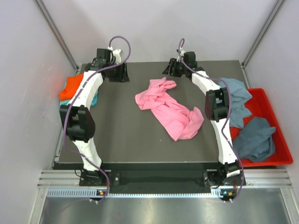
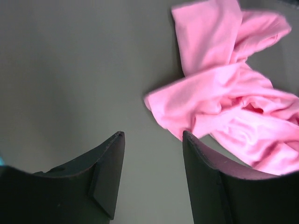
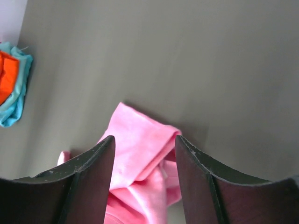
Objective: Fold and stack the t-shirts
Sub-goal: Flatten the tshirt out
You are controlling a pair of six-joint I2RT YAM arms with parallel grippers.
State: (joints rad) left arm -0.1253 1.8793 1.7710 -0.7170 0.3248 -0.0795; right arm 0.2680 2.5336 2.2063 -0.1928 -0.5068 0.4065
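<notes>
Item: pink t-shirt [image 1: 169,108], crumpled and twisted mid-bench [image 1: 121,135], not yet spread. Left tool [image 2: 152,135]: fingers parted, empty, hovering over bare surface just left of the shirt's far end. Right tool [image 3: 144,140]: fingers parted, empty, above the shirt's far tip. Other stock: orange tee [image 1: 72,86] on teal tee [image 3: 18,100] at the left edge; grey-blue tee [image 1: 237,100] at the right edge; dark slate tee [image 1: 256,137] in the red bin [image 1: 275,116]. Step judged in hand: approach for flattening the pink shirt (folding not begun). Next move calls for each tool to pinch a separate edge or corner, then draw the cloth apart.
</notes>
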